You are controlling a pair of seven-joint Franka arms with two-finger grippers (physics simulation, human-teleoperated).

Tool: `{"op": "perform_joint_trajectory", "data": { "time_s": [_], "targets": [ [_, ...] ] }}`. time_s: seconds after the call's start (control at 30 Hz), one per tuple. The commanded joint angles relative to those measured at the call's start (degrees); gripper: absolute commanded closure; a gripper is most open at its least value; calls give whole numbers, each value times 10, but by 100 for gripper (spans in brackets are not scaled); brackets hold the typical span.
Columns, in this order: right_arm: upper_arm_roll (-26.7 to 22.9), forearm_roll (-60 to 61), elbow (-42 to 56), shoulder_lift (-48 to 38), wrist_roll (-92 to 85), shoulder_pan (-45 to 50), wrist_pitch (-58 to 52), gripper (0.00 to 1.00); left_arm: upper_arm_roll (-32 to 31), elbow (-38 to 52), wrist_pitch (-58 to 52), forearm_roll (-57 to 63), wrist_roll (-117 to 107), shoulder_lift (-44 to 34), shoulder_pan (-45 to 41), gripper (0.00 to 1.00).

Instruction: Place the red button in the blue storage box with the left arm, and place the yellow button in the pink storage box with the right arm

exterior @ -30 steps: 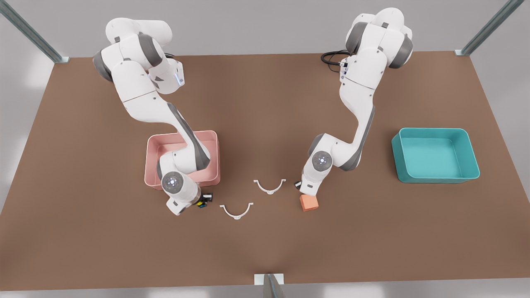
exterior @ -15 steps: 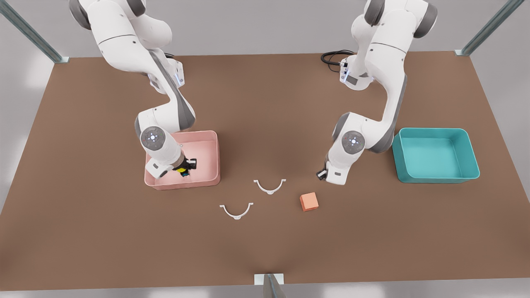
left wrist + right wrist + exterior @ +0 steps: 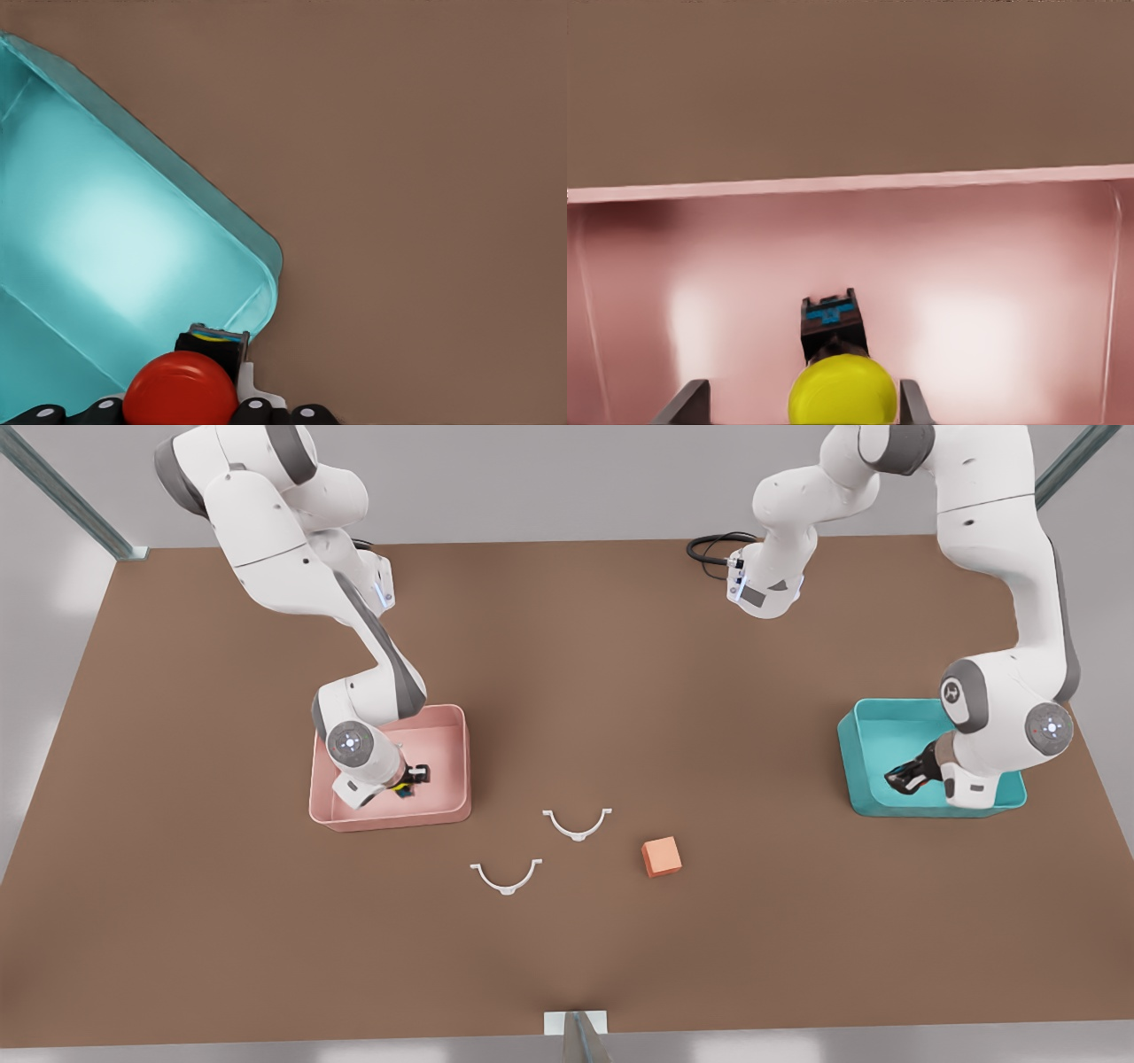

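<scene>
The left gripper [image 3: 902, 778] hangs over the blue storage box [image 3: 921, 808], at the table's three o'clock side in the front view, pinching the red button [image 3: 180, 390] above the tray floor. The right gripper [image 3: 410, 779] hangs inside the pink storage box [image 3: 390, 817], toward nine o'clock, open around the yellow button [image 3: 842, 390]. A salmon-orange cube [image 3: 662, 856] and two white curved clips [image 3: 578, 825] lie on the table [image 3: 567, 646] between the trays.
</scene>
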Motion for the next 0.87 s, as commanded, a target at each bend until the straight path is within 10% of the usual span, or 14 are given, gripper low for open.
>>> {"op": "perform_joint_trajectory", "data": {
  "time_s": [0.0,0.23,0.27,0.47,0.73,0.83],
  "targets": [
    [0,1,1,0,5,0,14,8,0,-3,16,0,473,5,22,52],
    [-5,-1,246,-93,-120,-97,-243,0,0,-70,142,-1,557,33,83,51],
    [-7,-3,306,-92,-137,-111,-286,0,0,-69,144,-1,557,37,82,1],
    [3,-1,320,-123,-176,-142,-341,0,-2,-57,71,-1,499,-48,24,0],
    [12,-3,408,-65,-189,-138,-384,0,55,363,-278,2,286,18,-181,0],
    [12,-1,412,-68,-191,-138,-386,0,49,375,-296,3,288,15,-181,0]
  ]
}}
